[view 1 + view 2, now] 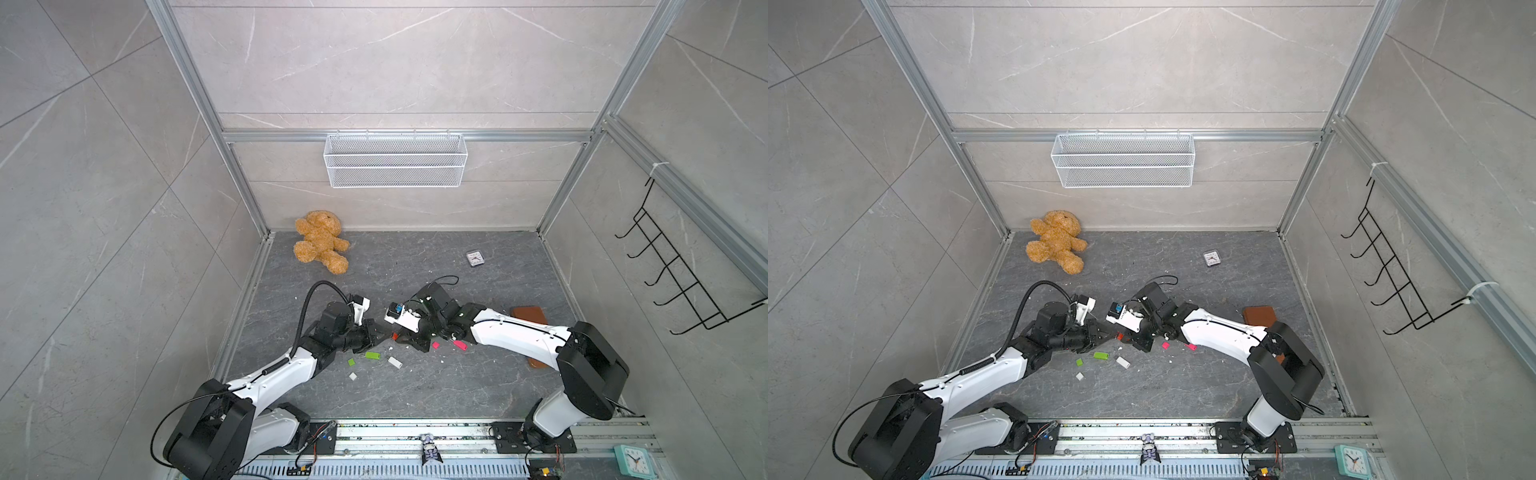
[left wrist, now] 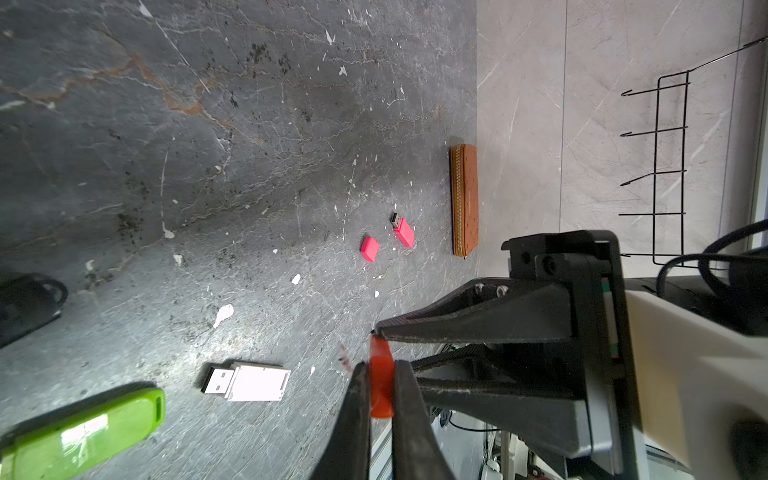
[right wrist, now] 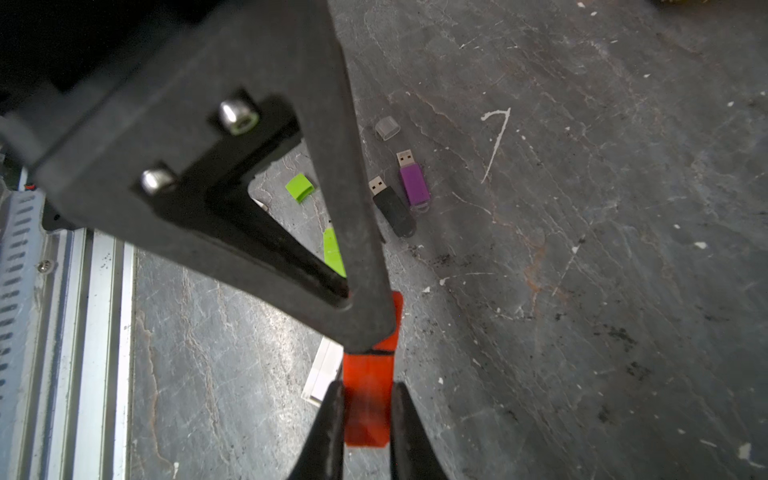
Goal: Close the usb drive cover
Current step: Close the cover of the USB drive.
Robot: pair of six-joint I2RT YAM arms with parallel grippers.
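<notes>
An orange-red usb drive (image 3: 368,409) hangs just above the floor between my two grippers, small in both top views (image 1: 395,335) (image 1: 1120,336). My left gripper (image 2: 381,368) is shut on one end of it and my right gripper (image 3: 368,388) is shut on the other end. In the right wrist view a thin dark seam crosses the drive where the cover (image 3: 395,322) meets the body. Most of that far part is hidden behind the left gripper's finger (image 3: 357,257). I cannot tell which gripper has the cover.
On the floor lie a green drive (image 1: 372,355), a green cap (image 1: 351,362), a white drive (image 2: 249,380), a pink drive (image 2: 404,232) and a pink cap (image 2: 370,248). Purple (image 3: 414,183) and black (image 3: 392,208) drives lie beyond. A brown wallet (image 1: 528,314) and a teddy bear (image 1: 320,241) are farther off.
</notes>
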